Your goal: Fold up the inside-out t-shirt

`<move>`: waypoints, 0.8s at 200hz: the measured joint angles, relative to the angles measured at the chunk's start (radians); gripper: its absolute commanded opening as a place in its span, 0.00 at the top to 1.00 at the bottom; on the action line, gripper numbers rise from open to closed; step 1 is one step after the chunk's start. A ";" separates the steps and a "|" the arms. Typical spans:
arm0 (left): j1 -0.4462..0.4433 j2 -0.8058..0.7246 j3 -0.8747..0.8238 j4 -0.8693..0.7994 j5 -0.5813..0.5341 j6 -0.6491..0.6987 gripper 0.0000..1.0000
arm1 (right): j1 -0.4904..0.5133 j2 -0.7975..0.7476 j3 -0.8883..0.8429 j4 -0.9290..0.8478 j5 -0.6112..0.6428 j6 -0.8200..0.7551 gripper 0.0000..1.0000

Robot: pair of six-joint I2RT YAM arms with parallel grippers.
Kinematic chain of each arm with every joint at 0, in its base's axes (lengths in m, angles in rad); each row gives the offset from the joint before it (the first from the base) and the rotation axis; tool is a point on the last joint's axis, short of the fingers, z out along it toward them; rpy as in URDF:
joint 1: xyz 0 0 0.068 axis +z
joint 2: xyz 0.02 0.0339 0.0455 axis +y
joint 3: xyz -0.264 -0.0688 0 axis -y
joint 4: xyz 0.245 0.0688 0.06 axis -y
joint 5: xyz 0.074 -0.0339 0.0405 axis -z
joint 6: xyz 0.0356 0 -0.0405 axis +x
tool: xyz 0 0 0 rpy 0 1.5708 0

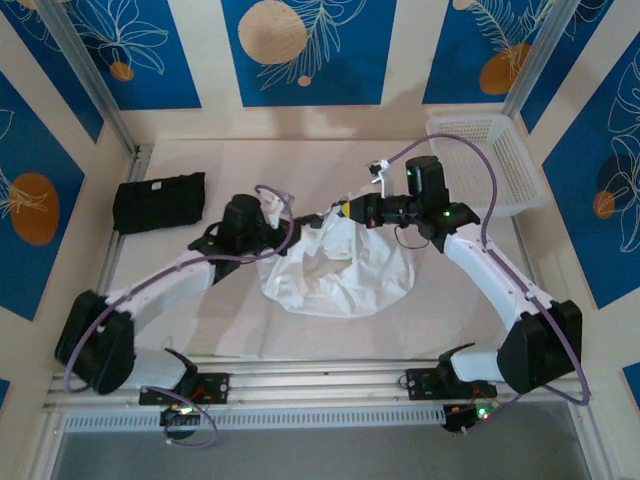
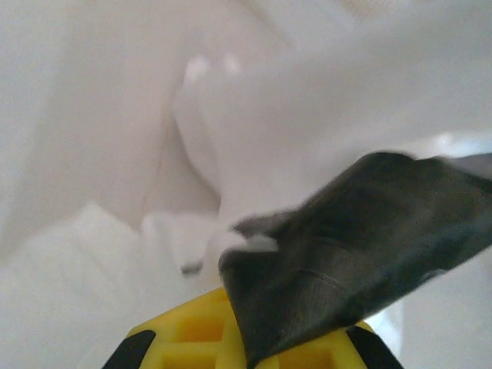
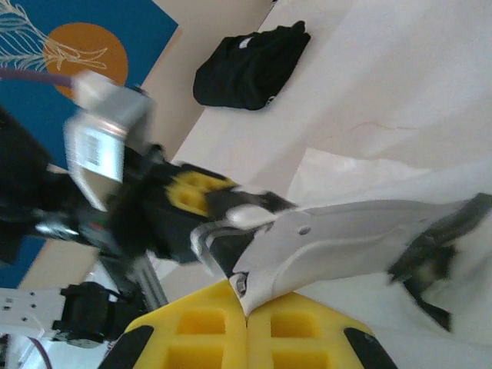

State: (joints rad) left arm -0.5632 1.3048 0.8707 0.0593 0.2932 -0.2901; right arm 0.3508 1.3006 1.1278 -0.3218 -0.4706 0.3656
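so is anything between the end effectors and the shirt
Nothing visible. The left end effector and right end effector are both at the raised far edge of the shirt. The black garment and the basket lie off to the sides, apart from it.

White t-shirt (image 1: 335, 270), bunched up in the middle of the table (image 1: 470, 310).
Thin, soft and white, with a black part at the far edge. Not flat: crumpled into a round heap, full of folds and wrinkles. Wide and round on the near side, drawn up to a narrow bunch on the far side. Up close, pale, smooth folds lying over each other and a black piece of cloth.
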 measured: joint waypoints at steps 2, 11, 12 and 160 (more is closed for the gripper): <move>0.001 -0.009 0.000 0.000 0.003 -0.001 1.00 | 0.000 -0.005 0.003 -0.007 0.006 -0.004 1.00; 0.005 -0.066 0.000 -0.001 0.018 -0.008 1.00 | 0.000 -0.024 0.011 -0.036 0.031 -0.021 1.00; 0.006 -0.072 0.000 -0.001 0.019 -0.009 1.00 | 0.000 -0.028 0.012 -0.040 0.034 -0.024 1.00; -0.005 -0.152 0.032 -0.213 -0.337 0.025 0.82 | 0.034 -0.074 -0.027 0.025 -0.022 -0.005 1.00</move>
State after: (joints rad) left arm -0.5678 1.1526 0.9024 -0.1535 -0.0437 -0.2649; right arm 0.3843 1.2270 1.1004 -0.2970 -0.4923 0.3607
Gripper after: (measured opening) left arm 0.095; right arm 0.066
